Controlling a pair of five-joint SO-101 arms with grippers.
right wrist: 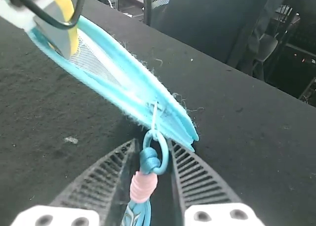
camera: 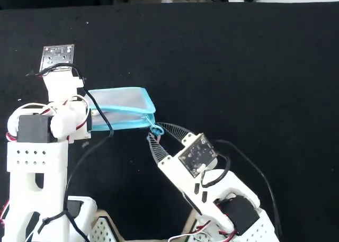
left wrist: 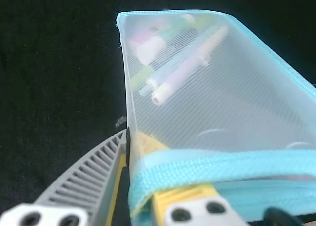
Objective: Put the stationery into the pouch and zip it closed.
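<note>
Left fingers (left wrist: 94, 174), at the left of the high view, clamped shut on the left end of the pouch (camera: 124, 101), pens (left wrist: 185, 67) already inside behind the mesh. Pouch left of centre, between both arms, long axis running left to right across the worktop (camera: 238, 67). Off its lower right corner, right fingers (right wrist: 197, 176) part open around the zip pull (right wrist: 147, 162), slider (right wrist: 154, 114) close to that end. Remaining travel judged long and leftward along the zip, straight toward the left hold.
</note>
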